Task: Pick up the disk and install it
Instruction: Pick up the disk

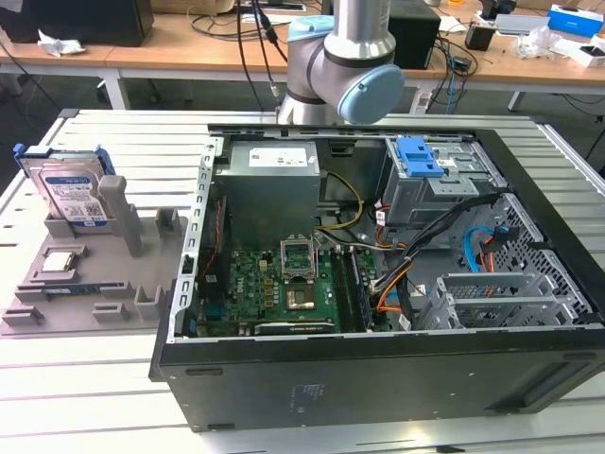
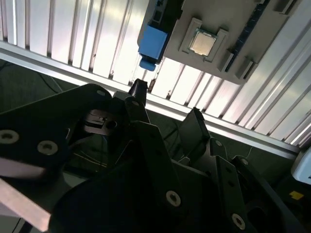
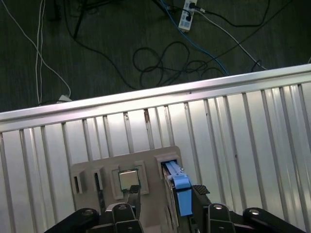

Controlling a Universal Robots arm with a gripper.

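The disk (image 1: 71,194) is a silver drive with a blue-and-white label and a blue frame. It stands on edge in a slot of the grey parts tray (image 1: 90,284) at the exterior view's left. My gripper (image 2: 166,103) hangs well above that tray, open, with nothing between its black fingers (image 2: 194,119). In the first wrist view the disk's blue-framed edge (image 3: 177,187) shows far below, between the two fingertips of the gripper (image 3: 166,191). In the second wrist view that blue edge (image 2: 153,41) lies beyond the fingertips.
A small square processor chip (image 1: 59,263) sits in the tray beside the disk. The open computer case (image 1: 378,369) takes the table's middle, with a drive cage and blue latch (image 1: 419,156) at its back. The slatted table's edge (image 3: 160,97) borders a floor with cables (image 3: 165,58).
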